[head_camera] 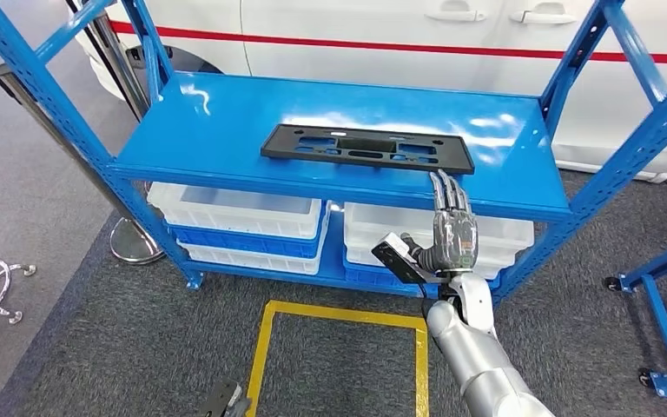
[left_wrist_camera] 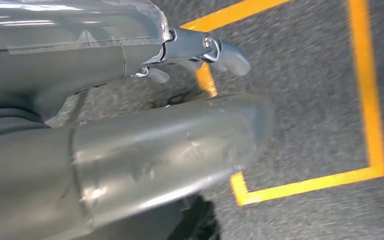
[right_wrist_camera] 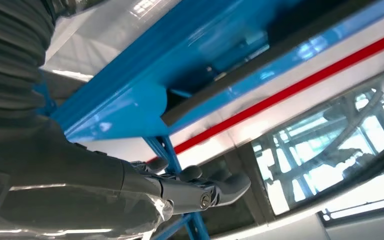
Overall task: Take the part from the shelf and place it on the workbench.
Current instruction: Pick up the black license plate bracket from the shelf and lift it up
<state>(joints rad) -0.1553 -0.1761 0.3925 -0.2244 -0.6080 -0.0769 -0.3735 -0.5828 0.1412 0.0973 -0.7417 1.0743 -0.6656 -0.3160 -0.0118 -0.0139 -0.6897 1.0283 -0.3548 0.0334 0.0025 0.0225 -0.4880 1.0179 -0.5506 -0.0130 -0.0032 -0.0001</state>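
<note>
The part (head_camera: 366, 148) is a flat black rectangular plate with cut-outs. It lies on the top board of the blue shelf (head_camera: 217, 130), near the front edge. My right hand (head_camera: 452, 230) is raised in front of the shelf with its fingers straight and pointing up. Its fingertips (head_camera: 448, 181) reach the front edge just below the part's right end, and I cannot tell if they touch it. In the right wrist view the fingers (right_wrist_camera: 205, 192) hold nothing below the shelf's blue rim (right_wrist_camera: 130, 110). My left hand (left_wrist_camera: 130, 150) hangs low over the carpet, holding nothing, also seen as left hand (head_camera: 226, 401).
White and blue bins (head_camera: 243, 217) are stacked on the lower board of the shelf. A white car with a red stripe (head_camera: 399, 35) stands behind it. A yellow tape square (head_camera: 343, 347) marks the carpet. A chrome post base (head_camera: 135, 243) is at the left and a wheeled blue frame (head_camera: 660, 295) at the right.
</note>
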